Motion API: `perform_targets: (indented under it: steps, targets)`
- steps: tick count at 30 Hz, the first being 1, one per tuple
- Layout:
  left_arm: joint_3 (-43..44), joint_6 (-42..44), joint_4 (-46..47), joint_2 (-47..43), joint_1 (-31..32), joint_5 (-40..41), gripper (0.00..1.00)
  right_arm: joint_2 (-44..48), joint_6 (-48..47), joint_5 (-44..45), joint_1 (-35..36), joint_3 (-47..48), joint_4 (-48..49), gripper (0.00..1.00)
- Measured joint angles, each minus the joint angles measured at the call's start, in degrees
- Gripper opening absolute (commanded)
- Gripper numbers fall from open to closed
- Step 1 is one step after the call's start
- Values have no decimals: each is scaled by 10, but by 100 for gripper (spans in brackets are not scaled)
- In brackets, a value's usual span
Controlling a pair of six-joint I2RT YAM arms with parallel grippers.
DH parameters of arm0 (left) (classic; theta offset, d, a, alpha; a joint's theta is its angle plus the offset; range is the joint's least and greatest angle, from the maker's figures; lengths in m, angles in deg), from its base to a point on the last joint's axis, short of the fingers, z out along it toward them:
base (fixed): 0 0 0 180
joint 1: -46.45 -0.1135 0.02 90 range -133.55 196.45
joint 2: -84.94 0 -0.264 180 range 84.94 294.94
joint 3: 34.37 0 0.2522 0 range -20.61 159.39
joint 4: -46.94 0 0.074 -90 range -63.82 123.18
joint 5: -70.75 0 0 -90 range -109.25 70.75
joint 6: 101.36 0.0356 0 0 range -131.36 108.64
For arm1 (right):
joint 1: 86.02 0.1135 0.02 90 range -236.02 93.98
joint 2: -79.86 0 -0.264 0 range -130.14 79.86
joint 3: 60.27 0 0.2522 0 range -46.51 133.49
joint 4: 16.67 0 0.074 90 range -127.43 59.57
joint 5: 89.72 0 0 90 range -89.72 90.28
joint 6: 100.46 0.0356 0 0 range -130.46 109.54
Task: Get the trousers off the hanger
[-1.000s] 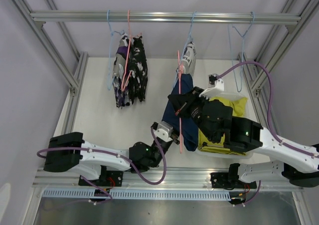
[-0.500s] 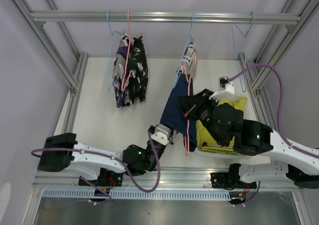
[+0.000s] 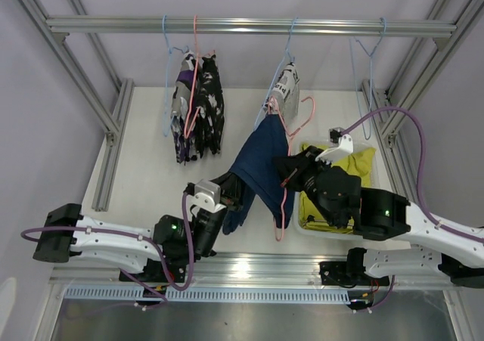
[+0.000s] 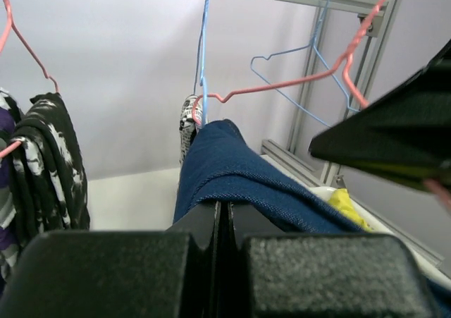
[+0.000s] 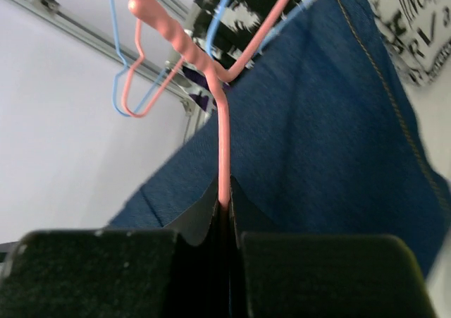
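Top external: navy trousers (image 3: 261, 156) at centre frame, draped on a slant over a pink hanger (image 3: 281, 205). The left gripper (image 3: 229, 195), lower centre-left, is clamped on the low end of the cloth. The left wrist view confirms it, with the fingers together and denim pinched between them. The right gripper (image 3: 291, 176), just right of the cloth, is closed on the hanger wire (in the right wrist view the pink wire runs straight into the shut jaws).

Judged purpose: one arm steadies the hanger while the other draws the cloth off toward lower left, which would explain the taut diagonal. The hook looks clear of the rail (image 3: 249, 26) at upper frame, but I can't be sure.

Other garments:
- patterned trousers (image 3: 198, 110) hang at upper left.
- One more patterned piece hangs on a blue hanger (image 3: 290, 38) at upper centre.
- yellow-green trousers (image 3: 355, 163) lie right of centre.

Hidden or unclear:
- Folds cover the hanger bar, so how much cloth laps it is unreadable.
- The upper-left bundle won't separate into single garments.
- The yellow-green trousers are partly covered by the right arm, and what they rest in is hard to make out.
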Motion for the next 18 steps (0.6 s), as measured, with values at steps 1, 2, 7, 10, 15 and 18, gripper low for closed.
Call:
perform_targets:
  steps: [1,2,7,10,15,18]
  targets:
    - [3,8,-3,0,0,0,1,0,2,-1,0,-8,0,0]
    - [5,14,-5,0,0,0,1,0,4,-2,0,-15,0,0]
    - [12,33,-26,-12,0,0,1,9,18,-2,0,-51,0,0]
    - [13,38,-41,-34,0,0,1,26,26,-2,0,-77,-2,0]
    - [31,36,-81,-82,0,-1,0,49,41,1,0,-124,-7,0]
    - [52,26,-120,-112,0,-3,1,50,47,10,0,-150,-9,0]
